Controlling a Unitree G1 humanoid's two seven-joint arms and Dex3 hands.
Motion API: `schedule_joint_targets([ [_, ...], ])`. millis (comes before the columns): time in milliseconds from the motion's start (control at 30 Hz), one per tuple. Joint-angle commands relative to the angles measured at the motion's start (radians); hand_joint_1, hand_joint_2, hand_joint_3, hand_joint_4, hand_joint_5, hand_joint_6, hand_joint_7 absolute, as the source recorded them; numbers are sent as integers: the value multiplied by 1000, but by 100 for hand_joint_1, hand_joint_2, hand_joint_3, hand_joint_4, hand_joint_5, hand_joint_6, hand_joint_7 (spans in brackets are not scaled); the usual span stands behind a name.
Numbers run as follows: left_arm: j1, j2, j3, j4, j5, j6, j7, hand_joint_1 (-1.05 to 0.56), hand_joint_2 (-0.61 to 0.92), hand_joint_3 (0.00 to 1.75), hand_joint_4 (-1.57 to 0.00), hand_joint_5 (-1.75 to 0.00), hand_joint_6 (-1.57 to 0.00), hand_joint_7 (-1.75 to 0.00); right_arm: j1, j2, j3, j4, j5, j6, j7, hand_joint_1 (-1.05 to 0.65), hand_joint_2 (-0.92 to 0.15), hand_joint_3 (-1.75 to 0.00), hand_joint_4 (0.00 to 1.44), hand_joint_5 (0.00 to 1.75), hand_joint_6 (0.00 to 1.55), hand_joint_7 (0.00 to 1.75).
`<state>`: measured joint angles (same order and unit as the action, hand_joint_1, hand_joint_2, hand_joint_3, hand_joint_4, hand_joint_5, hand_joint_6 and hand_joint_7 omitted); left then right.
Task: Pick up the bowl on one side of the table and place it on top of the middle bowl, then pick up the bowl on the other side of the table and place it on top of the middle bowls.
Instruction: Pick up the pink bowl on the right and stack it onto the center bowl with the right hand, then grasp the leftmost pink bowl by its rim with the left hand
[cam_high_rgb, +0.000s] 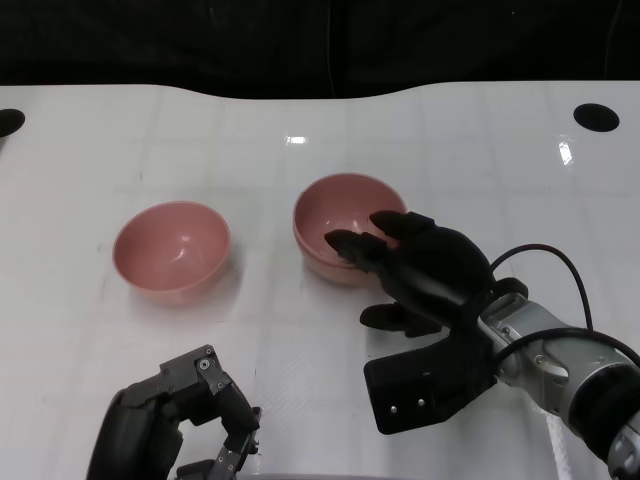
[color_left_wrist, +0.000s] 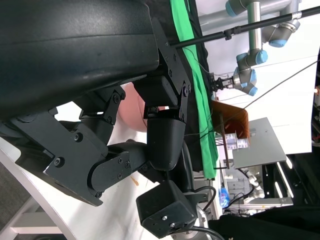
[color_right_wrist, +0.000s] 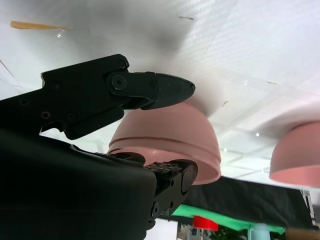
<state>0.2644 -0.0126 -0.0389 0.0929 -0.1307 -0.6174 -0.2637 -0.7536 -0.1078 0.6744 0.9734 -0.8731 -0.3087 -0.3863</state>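
Two pink bowls sit nested (cam_high_rgb: 340, 225) at the middle of the white table (cam_high_rgb: 480, 190); the lower rim shows under the upper one (color_right_wrist: 165, 142). A single pink bowl (cam_high_rgb: 172, 250) stands to their left, also seen in part at the edge of the right wrist view. My right hand (cam_high_rgb: 420, 270) is at the near right side of the nested bowls. Its fingers (color_right_wrist: 165, 89) are spread beside the wall and rim, and the thumb is clear of the bowl. My left hand (cam_high_rgb: 175, 420) hangs low at the front left, fingers curled in, holding nothing. A bit of pink bowl (color_left_wrist: 132, 107) shows past it.
Two dark round holes (cam_high_rgb: 597, 117) (cam_high_rgb: 8, 122) mark the table's far corners. The far edge meets a dark background. A black cable (cam_high_rgb: 540, 255) loops off my right wrist. Green cloth (color_left_wrist: 200, 100) and a lab arm (color_left_wrist: 247, 70) lie beyond the table.
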Motion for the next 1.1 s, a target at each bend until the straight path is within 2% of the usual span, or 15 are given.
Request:
schedule_joint_targets([
  [33, 6, 10, 7, -2, 2, 2, 9, -20, 52, 103, -84, -160, -84, -136, 1, -18, -19, -39, 19, -23, -31, -75, -92, -50, 16, 2, 15, 1],
  [300, -1, 16, 18, 7, -20, 3, 1, -17, 51, 107, -84, -160, -84, -135, 83, -73, -68, -189, 62, -95, -46, -70, -92, -47, 24, 8, 20, 4],
  [533, 0, 18, 30, -1, -1, -21, 17, -18, 56, 99, -84, -158, -82, -136, 204, -125, -144, -362, 140, -142, 12, -62, -92, -38, 33, 14, 29, 7],
  [633, -14, 29, 42, 0, 4, -39, 17, -18, 58, 92, -81, -154, -80, -124, 285, -146, -190, -438, 194, -184, 18, -47, -92, -19, 47, 27, 47, 14],
  [667, -15, 32, 45, -4, 7, -39, 18, -18, 60, 88, -79, -151, -81, -117, 304, -149, -201, -456, 208, -192, 24, -41, -92, -14, 49, 40, 55, 15],
  [767, -17, 35, 52, -30, 5, -27, 21, -17, 65, 78, -76, -143, -81, -105, 368, -180, -239, -532, 240, -222, 52, -34, -92, -10, 51, 66, 69, 18],
  [867, -18, 39, 66, -60, 50, -15, 51, -15, 68, 73, -72, -134, -80, -97, 432, -206, -277, -590, 275, -277, 62, -28, -90, -8, 61, 82, 85, 25],
  [933, -15, 44, 72, -84, 85, 2, 72, -14, 68, 74, -71, -131, -80, -95, 467, -216, -295, -615, 299, -305, 75, -27, -90, -8, 63, 88, 88, 27],
  [1000, -4, 59, 79, -138, 135, 55, 94, -12, 65, 77, -67, -123, -68, -83, 524, -226, -317, -646, 341, -342, 93, -23, -87, -14, 70, 103, 97, 35],
  [1033, 0, 68, 83, -164, 159, 80, 100, -11, 65, 78, -65, -121, -65, -77, 553, -229, -328, -662, 360, -359, 100, -22, -77, -33, 71, 108, 98, 40],
  [1067, 3, 80, 86, -186, 182, 102, 103, -9, 67, 74, -61, -116, -62, -64, 578, -231, -337, -676, 377, -372, 111, -21, -61, -65, 74, 111, 98, 48],
  [1100, 5, 96, 91, -206, 213, 124, 107, -10, 71, 66, -59, -112, -62, -54, 599, -234, -346, -688, 391, -387, 123, -21, -54, -79, 74, 113, 98, 52],
])
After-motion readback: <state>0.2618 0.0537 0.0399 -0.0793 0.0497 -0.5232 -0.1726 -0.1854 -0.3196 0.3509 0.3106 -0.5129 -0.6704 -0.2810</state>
